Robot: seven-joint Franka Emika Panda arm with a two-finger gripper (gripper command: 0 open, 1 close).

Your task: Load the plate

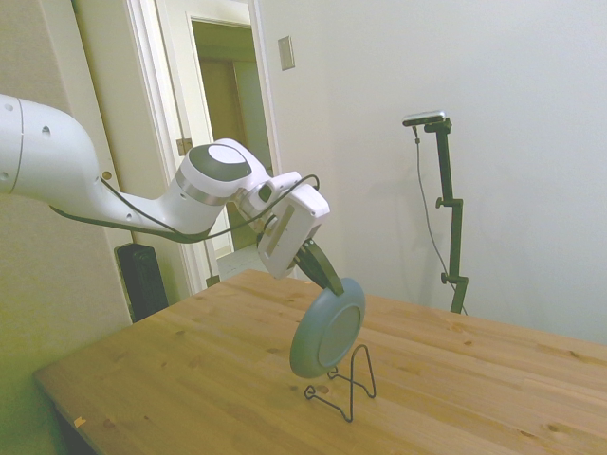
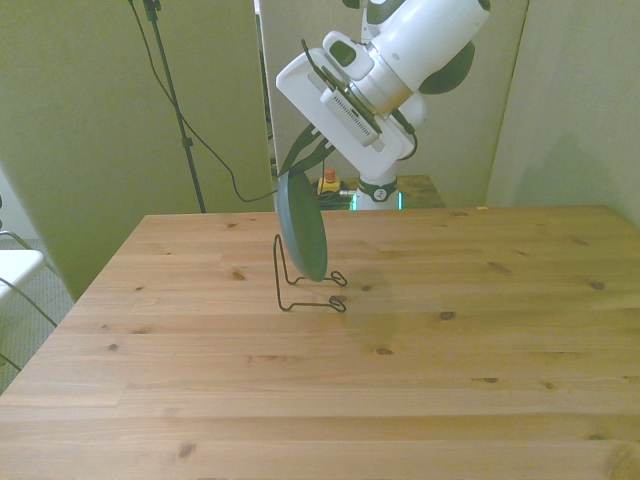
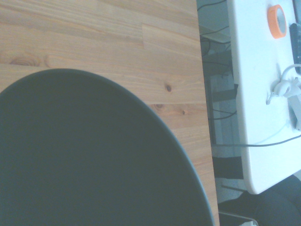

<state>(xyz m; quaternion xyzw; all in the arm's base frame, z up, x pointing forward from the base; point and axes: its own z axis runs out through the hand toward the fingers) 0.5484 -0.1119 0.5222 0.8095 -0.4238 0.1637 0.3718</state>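
The plate (image 1: 327, 328) is dark sage-green with a greyish underside. It hangs on edge and tilted, with my gripper (image 1: 331, 278) shut on its upper rim. In the front view the plate (image 2: 303, 226) stands edge-on below the gripper (image 2: 297, 166). Its lower edge sits inside the thin black wire stand (image 2: 300, 293), close to the stand's base. I cannot tell whether it touches the wire. In the side view the wire stand (image 1: 351, 384) rises just past the plate's lower edge. In the wrist view the plate (image 3: 94, 155) fills the lower left of the picture.
The wooden table (image 1: 171, 379) spreads wide around the stand. Beyond its edge, the wrist view shows a white table (image 3: 256, 94) with an orange tape roll (image 3: 277, 21) and cables. A white seat (image 2: 15, 270) stands at the front view's left.
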